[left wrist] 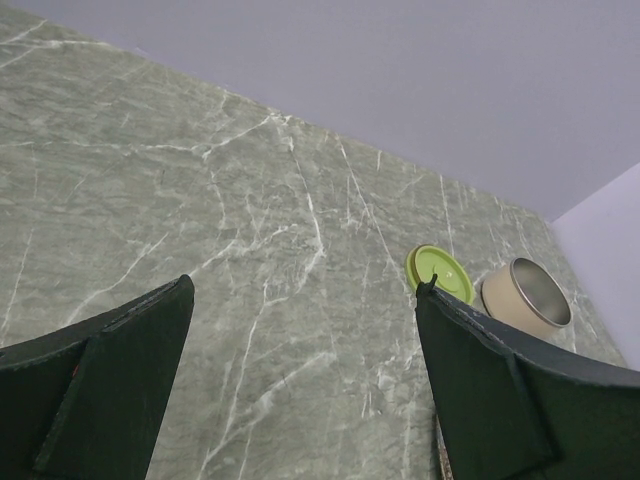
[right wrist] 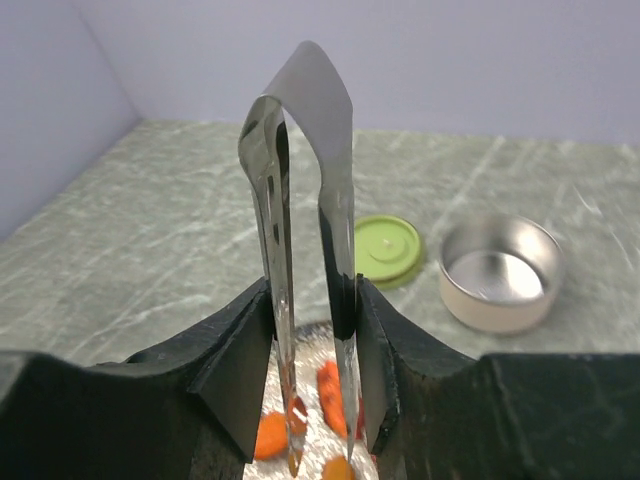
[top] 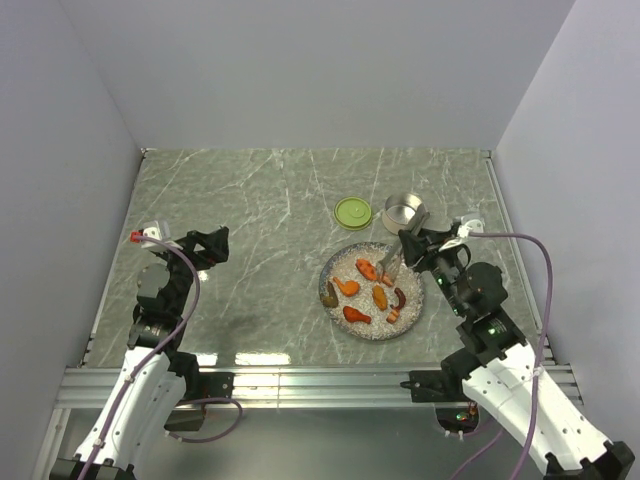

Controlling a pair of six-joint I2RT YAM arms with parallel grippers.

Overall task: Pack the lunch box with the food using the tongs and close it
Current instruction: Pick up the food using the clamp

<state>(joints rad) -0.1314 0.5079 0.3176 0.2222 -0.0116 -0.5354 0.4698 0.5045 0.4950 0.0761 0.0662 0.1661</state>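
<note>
The steel lunch box [top: 404,212] stands open and empty behind the speckled plate [top: 340,262], with its lime-green lid [top: 352,212] flat on the table to its left. Several orange, red and dark pieces of food [top: 368,270] lie on the plate. My right gripper [top: 410,245] is opening around the tongs [right wrist: 300,150], its fingers [right wrist: 238,350] outside both arms. The tongs' tips stand slightly apart and point down among the orange pieces [right wrist: 330,395]. My left gripper [left wrist: 305,288] hangs open over bare table at the left, holding nothing.
The marble tabletop is walled by grey panels at the back and both sides. In the left wrist view the lid [left wrist: 440,272] and the tin [left wrist: 527,305] lie far ahead to the right. An aluminium rail [top: 320,380] runs along the near edge.
</note>
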